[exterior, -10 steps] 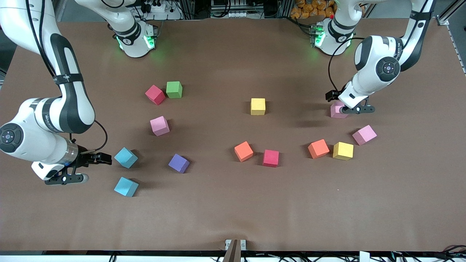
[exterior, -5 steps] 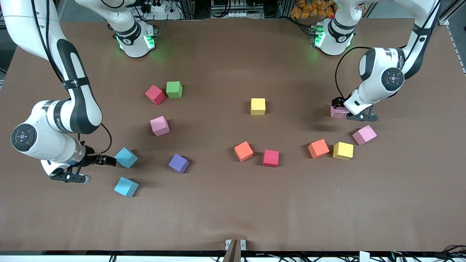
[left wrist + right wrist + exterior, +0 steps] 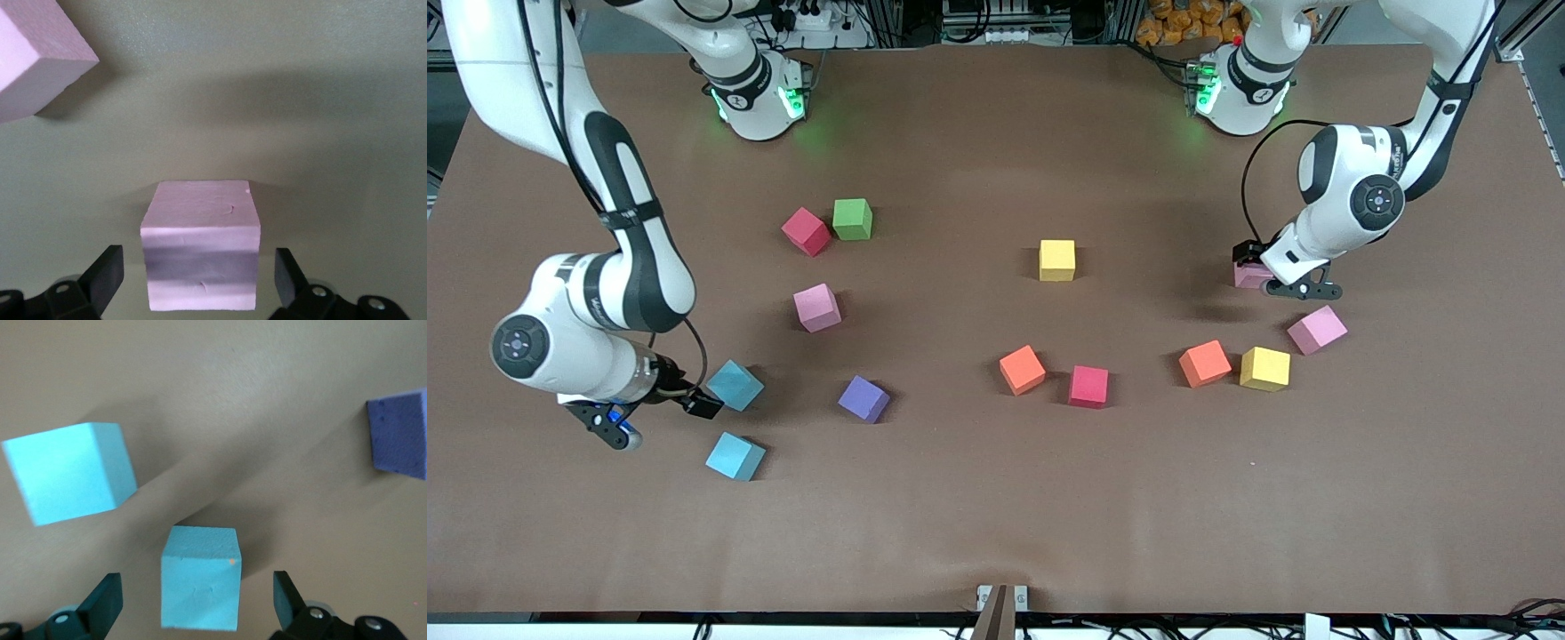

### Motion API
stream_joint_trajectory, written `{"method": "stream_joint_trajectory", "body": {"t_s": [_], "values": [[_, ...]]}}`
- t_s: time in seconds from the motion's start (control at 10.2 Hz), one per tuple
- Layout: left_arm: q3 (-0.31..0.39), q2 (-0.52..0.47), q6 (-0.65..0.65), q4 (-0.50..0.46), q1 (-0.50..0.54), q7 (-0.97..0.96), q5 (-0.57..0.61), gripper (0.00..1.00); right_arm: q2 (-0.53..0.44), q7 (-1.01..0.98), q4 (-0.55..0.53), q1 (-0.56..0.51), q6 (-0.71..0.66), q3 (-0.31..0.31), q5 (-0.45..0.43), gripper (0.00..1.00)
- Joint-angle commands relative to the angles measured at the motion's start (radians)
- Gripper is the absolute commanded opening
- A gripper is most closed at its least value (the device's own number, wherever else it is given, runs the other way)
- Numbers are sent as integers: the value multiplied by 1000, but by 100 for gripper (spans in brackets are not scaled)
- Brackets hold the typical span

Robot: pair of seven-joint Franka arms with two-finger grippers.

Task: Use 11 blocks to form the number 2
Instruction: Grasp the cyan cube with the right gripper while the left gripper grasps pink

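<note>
Loose blocks lie scattered on the brown table, and no number 2 is in view. My left gripper is low and open around a pale pink block, one finger on each side with a gap on both. In the left wrist view that block is centred between the fingers. My right gripper hangs open beside two cyan blocks. The right wrist view shows one cyan block below and between the spread fingers, untouched. A purple block lies close by.
A green cube touches a red block. Pink, yellow, orange and red blocks lie mid-table. Orange, yellow and pink blocks lie near the left gripper.
The right gripper moved toward the cyan blocks and turned its wrist. The left gripper sank lower around the pale pink block. No block has moved.
</note>
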Motion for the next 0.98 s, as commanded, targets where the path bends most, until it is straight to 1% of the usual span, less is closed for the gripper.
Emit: {"method": "stream_joint_trajectory", "body": {"t_s": [0.0,0.59,0.69,0.79,0.89], "values": [[-7,11,11,3,0,-13,20,100,32,31,4,5,13,-7,34,100],[-8,53,41,29,-2,-12,20,100,36,11,-16,17,4,-7,34,100],[-8,53,41,29,-2,-12,20,82,38,13,-17,28,3,-7,34,100],[-8,53,41,27,-2,-9,20,37,44,13,-17,28,4,-7,34,100],[-8,56,40,24,1,-9,20,13,48,11,-19,30,6,-7,34,100]]}}
